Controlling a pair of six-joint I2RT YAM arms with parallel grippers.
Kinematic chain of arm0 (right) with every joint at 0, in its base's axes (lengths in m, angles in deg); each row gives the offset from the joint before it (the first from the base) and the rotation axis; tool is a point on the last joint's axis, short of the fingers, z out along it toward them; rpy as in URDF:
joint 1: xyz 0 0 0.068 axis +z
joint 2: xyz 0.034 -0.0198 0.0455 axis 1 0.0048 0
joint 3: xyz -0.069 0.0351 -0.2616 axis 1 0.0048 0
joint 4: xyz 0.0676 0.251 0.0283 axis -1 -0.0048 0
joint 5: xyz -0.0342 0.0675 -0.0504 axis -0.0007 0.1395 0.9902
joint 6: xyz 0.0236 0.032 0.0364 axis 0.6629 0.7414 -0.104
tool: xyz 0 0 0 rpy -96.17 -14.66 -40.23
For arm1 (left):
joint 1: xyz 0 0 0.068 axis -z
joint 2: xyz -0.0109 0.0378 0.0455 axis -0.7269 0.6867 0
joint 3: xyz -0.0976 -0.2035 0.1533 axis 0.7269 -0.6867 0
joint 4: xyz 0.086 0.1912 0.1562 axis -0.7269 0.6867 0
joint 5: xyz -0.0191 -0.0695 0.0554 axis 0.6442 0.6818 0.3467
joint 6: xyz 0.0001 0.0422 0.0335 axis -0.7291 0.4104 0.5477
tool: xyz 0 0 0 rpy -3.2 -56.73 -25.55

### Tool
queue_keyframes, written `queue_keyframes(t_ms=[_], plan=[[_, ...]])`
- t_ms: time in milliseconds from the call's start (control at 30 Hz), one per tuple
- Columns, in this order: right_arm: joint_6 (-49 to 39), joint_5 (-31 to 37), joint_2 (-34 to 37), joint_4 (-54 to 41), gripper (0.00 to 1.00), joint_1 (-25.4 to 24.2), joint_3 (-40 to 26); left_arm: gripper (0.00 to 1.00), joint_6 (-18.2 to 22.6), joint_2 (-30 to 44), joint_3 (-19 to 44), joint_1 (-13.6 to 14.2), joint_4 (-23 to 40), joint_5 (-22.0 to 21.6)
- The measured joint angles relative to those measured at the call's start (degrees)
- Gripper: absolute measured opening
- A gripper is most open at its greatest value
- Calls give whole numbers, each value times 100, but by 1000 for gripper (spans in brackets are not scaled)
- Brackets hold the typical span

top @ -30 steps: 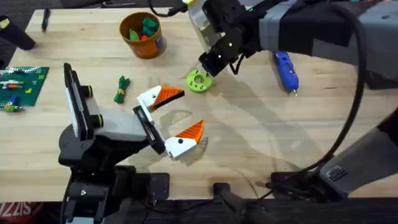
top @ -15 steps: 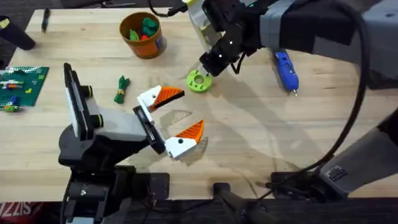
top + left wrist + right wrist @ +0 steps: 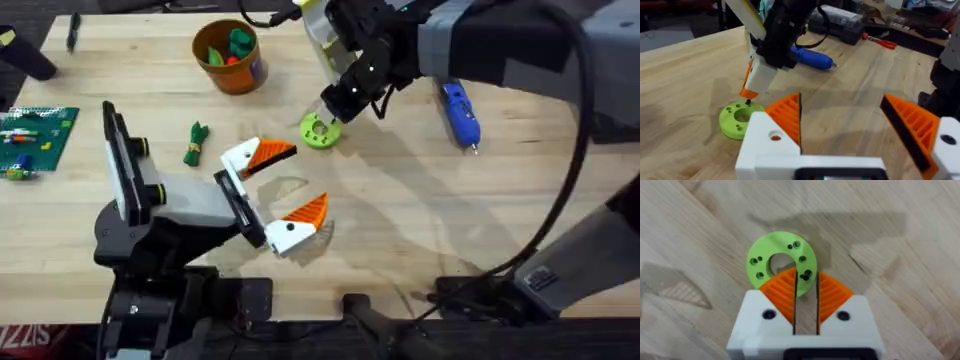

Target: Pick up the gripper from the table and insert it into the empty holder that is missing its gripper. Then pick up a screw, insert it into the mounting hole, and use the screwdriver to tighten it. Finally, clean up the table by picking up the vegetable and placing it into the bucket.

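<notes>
right gripper (image 3: 805, 275) clenched on a small dark screw (image 3: 806, 274), tips over the lime disc (image 3: 319, 131) | left gripper (image 3: 285, 192) released, held above table | screwdriver (image 3: 459, 112) at disc's 3 o'clock | vegetable (image 3: 195, 143) at 9 | bucket (image 3: 229, 56) at 10

The small dark object (image 3: 806, 275) pinched between the right gripper's (image 3: 805, 282) nearly closed orange ribbed pads is too small to identify, and the pads hide part of the round lime-green plastic disc's (image 3: 775, 260) rim beneath them.
</notes>
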Motion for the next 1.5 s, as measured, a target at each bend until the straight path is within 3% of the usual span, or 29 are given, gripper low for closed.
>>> queue_keyframes(t_ms=[400,567,633,1133,1500], plan=[[0,-13,357,22,195,0,-15,985,0,0,0,0,0,2],[-4,74,357,37,27,-7,-20,986,0,0,0,0,0,2],[0,80,357,68,5,-9,-20,986,0,0,0,0,0,2],[-2,65,333,-142,4,-4,-177,985,0,0,0,0,0,0],[0,-15,-200,-525,4,42,-660,987,0,0,0,0,0,0]])
